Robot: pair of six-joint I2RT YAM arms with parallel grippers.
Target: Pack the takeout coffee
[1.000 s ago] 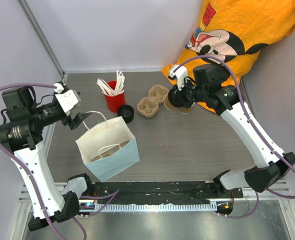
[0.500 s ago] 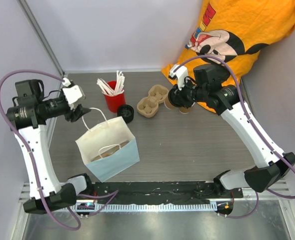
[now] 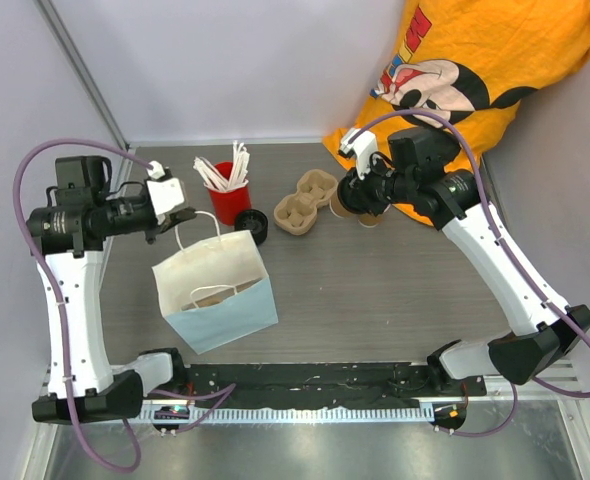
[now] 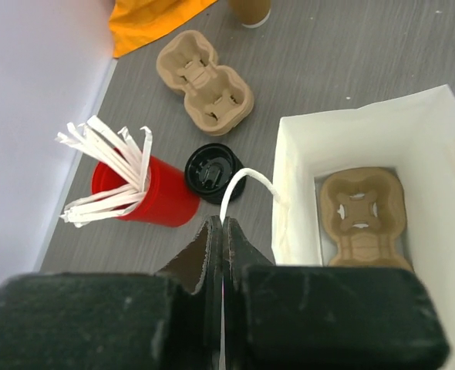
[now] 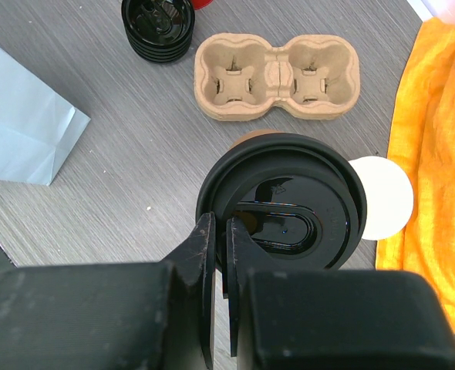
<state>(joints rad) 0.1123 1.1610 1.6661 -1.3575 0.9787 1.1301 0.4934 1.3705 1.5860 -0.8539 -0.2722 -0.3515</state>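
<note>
The takeout coffee (image 5: 289,204) shows from above as a round black lid with a sliver of brown cup behind it. My right gripper (image 5: 221,231) is shut on the lid's near-left rim. In the top view that gripper (image 3: 351,196) sits at the back right, over the cup. My left gripper (image 4: 222,223) is shut on the white cord handle (image 4: 243,181) of the paper bag (image 4: 289,177). The bag (image 3: 215,290) stands open, pale blue outside, with a brown pulp tray (image 4: 362,212) lying inside. From above, my left gripper (image 3: 167,213) is at the bag's back-left.
A red cup of white sticks (image 3: 228,200), a stack of black lids (image 3: 255,225) and a pulp cup carrier (image 3: 300,205) stand behind the bag. Another cup's white disc (image 5: 378,196) lies beside the coffee. Orange cloth (image 3: 475,70) hangs at the back right.
My left gripper swung right to the bag's handle and shut on it. The bag's top shifted slightly. The right arm and the coffee stayed still.
</note>
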